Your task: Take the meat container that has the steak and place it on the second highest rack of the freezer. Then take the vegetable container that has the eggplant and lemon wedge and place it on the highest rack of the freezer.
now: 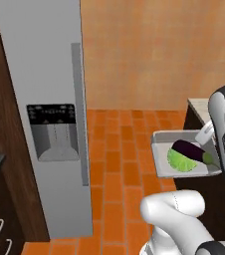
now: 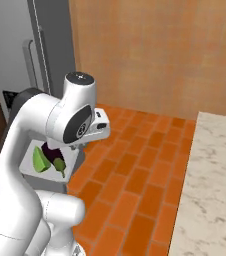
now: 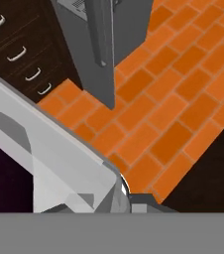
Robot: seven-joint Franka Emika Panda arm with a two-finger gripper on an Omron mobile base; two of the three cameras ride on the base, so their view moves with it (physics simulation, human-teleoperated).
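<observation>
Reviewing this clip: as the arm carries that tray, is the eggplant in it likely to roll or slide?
The eggplant looks glossy and rounded, so it could probably roll if the container tilts. It seems to rest against the lemon wedge, which may brace it. The container's raised rim would likely catch it.

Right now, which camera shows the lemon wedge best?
The left base view: the lemon wedge lies unobstructed in the grey container beside the eggplant. The right base view shows it smaller, clear of the arm. In the hand view I cannot make it out.
</observation>
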